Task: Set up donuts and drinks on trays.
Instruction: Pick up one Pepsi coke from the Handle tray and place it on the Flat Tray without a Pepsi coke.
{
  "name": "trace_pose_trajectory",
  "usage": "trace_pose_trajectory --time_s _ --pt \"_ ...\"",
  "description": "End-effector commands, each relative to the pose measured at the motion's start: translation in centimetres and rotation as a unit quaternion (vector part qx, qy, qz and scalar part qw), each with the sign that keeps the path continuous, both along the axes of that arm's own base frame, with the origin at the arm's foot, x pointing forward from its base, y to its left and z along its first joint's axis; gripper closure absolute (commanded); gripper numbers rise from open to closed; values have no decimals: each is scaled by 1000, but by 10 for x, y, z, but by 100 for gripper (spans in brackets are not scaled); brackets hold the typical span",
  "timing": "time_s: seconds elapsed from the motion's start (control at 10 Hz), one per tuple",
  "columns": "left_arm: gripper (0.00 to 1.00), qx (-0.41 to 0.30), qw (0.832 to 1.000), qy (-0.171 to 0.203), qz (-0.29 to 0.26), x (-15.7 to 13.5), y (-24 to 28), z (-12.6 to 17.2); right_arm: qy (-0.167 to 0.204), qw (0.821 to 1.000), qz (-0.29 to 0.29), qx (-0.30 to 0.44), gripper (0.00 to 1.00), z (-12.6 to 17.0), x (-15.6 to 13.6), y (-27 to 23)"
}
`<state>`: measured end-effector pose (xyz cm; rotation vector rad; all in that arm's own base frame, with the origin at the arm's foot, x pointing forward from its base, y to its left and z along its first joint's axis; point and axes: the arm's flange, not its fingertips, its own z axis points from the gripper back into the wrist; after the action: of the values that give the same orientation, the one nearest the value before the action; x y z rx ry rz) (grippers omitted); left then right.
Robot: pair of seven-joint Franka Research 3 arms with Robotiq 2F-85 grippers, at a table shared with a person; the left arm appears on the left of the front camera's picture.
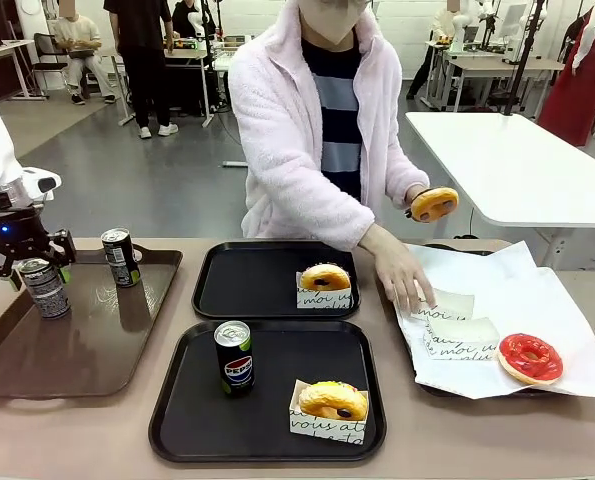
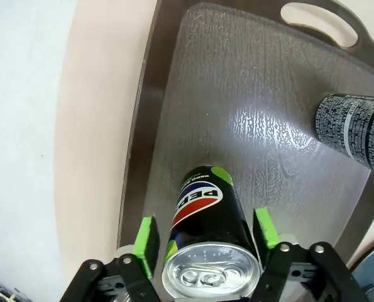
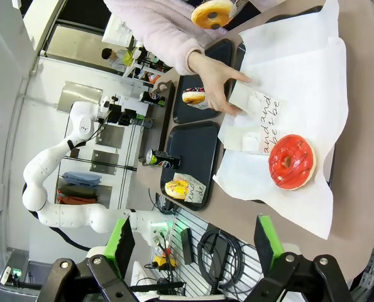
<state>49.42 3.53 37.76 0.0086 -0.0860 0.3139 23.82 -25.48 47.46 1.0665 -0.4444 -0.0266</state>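
Note:
My left gripper (image 1: 25,262) is closing, its green pads (image 2: 147,236) either side of a black Pepsi can (image 2: 205,233) standing on the brown tray (image 1: 97,345). A narrow gap shows at each pad. A grey-and-green can (image 1: 120,257) stands beside it. The near black tray (image 1: 187,400) holds a Pepsi can (image 1: 233,357) and a glazed donut (image 1: 331,400) in a sleeve. On the far black tray (image 1: 242,285) lies a sleeved donut (image 1: 324,278). My right gripper (image 3: 193,242) hangs open above the table's right end, holding nothing. A red-iced donut (image 1: 529,358) lies on white paper (image 1: 537,300).
The person across the table holds a glazed donut (image 1: 434,204) in tongs with one hand, while the other hand (image 1: 402,270) rests on empty paper sleeves (image 1: 457,335). A white table (image 1: 517,170) stands behind at the right.

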Motion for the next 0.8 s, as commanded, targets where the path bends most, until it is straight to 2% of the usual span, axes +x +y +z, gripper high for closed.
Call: trace_pose_trajectory --time_s 0.0,0.1,0.4,0.5,0.7 --pt "60 -10 1000 -13 2 1 2 4 -14 1000 1 9 0 1 1 -1" --pt "100 -10 1000 -12 3 1 2 4 -14 1000 1 9 0 1 1 -1" --pt "97 -3 1000 -9 -1 -9 -5 23 -14 1000 1 9 0 1 1 -1" --pt "60 -1 1000 -8 6 -20 -15 46 -14 1000 1 9 0 1 1 -1" --pt "60 19 1000 -6 8 -51 -32 93 -14 1000 1 9 0 1 1 -1"
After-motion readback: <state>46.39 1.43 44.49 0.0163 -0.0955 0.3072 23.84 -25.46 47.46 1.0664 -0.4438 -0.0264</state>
